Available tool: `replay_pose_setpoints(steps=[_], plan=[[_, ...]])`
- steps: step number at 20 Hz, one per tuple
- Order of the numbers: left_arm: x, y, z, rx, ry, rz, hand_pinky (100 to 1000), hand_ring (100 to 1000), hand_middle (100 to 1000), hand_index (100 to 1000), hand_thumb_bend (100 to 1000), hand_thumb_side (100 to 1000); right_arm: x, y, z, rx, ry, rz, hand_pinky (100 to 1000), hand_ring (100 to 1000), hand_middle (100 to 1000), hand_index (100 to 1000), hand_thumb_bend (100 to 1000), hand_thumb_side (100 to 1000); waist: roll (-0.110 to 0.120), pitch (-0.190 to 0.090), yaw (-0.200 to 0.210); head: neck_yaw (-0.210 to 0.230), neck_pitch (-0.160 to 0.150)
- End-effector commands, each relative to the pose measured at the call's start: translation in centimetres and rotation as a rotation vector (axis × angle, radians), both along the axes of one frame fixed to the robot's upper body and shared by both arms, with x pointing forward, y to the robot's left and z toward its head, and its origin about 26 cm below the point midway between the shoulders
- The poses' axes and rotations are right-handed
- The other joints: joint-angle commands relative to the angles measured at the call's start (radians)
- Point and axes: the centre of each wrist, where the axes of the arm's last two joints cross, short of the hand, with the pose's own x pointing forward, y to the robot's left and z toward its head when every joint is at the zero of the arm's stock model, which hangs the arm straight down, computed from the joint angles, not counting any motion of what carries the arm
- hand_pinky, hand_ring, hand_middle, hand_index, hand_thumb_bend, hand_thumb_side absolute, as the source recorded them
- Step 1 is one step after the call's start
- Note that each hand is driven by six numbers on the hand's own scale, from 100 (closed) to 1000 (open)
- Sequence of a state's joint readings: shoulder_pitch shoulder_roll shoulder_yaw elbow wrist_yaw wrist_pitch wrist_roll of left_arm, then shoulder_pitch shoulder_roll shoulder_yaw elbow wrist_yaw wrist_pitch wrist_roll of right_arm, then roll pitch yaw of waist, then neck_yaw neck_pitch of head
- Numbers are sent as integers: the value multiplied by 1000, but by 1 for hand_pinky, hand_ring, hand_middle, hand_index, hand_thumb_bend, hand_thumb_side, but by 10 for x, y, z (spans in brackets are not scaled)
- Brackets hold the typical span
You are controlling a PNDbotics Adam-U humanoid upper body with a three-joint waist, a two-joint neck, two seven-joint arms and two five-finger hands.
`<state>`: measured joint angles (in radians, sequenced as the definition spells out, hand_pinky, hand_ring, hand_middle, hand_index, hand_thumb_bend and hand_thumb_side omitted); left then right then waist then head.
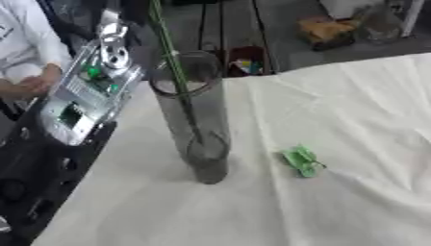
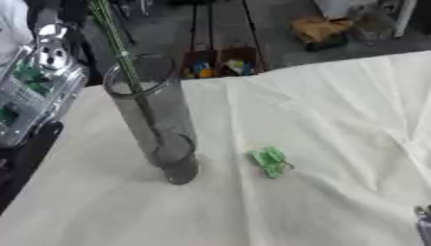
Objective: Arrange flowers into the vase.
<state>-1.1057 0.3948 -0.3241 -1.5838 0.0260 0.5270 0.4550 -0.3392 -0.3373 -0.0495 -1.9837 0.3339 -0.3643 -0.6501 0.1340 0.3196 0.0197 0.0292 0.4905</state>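
Glass vase (image 1: 195, 115), tall, clear and cylindrical, stands upright toward the left side of a counter (image 1: 353, 120) covered with a creased white cloth. Two thin green stems are already inside it: the feet rest near the bottom of the vase, the stems lean against the rim and run up out of the top of the view, so the flower heads, if there are any, cannot be seen. Nothing else is in the vase, and I cannot tell whether it holds water. A small green scrap (image 1: 302, 161), possibly a leaf or a trimmed piece of stem, lies on the cloth to the right of the vase, near it but not touching. The vase sits within the reach of either arm, which suits dropping further stems straight down its narrow mouth. No other flowers are visible on the counter, so the next stem would probably have to come from outside the views. At the lower right corner of the right eye view a sliver of the robot's right hand (image 2: 423, 225) shows; whether its fingers are spread or curled I cannot tell. The left hand shows at the upper left, beside the vase. Past the counter's left edge lies dark equipment, apart from the vase.
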Motion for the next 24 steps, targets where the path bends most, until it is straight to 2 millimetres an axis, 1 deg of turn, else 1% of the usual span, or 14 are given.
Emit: replay_pose_setpoints(steps=[1, 7, 11, 12, 13, 14, 15, 19, 24], plan=[[-7, 9, 11, 46, -47, 12, 333, 536, 522, 472, 100, 965, -2, 0, 7, -2, -23, -1, 658, 660, 471, 688, 100, 945, -5, -20, 2, -3, -8], [-10, 13, 11, 95, -53, 8, 389, 585, 596, 525, 100, 971, -2, 0, 7, -2, -23, -2, 659, 660, 471, 688, 100, 946, -5, -20, 3, -4, -11], [-10, 14, 12, 108, -51, 6, 389, 585, 596, 525, 100, 971, -2, 0, 7, -2, -23, -2, 659, 660, 471, 688, 100, 946, -6, -20, 3, -4, -12], [-10, 14, 12, 110, -52, 6, 404, 595, 611, 535, 100, 971, -2, 0, 7, -2, -23, -2, 659, 661, 471, 688, 100, 946, -6, -20, 3, -4, -12], [-12, 14, 12, 120, -63, 4, 472, 647, 696, 612, 100, 972, -2, 0, 7, -2, -23, -2, 658, 661, 471, 688, 100, 946, -6, -20, 3, -5, -14], [-13, 15, 11, 130, -74, 4, 472, 647, 696, 612, 100, 972, -2, 0, 7, -2, -24, -2, 658, 661, 471, 688, 100, 946, -7, -20, 3, -5, -15], [-13, 16, 10, 143, -85, 4, 494, 667, 722, 639, 100, 973, -2, 0, 7, -2, -24, -2, 659, 661, 470, 689, 100, 946, -7, -19, 3, -6, -16], [-12, 19, 7, 178, -110, 2, 510, 696, 755, 685, 100, 995, -2, 0, 7, -1, -24, -2, 660, 661, 470, 689, 100, 946, -7, -17, 4, -7, -18], [-11, 21, 4, 204, -154, 3, 533, 733, 787, 715, 100, 1000, -2, 0, 7, -1, -25, -1, 660, 662, 470, 689, 100, 946, -8, -15, 5, -8, -19]])
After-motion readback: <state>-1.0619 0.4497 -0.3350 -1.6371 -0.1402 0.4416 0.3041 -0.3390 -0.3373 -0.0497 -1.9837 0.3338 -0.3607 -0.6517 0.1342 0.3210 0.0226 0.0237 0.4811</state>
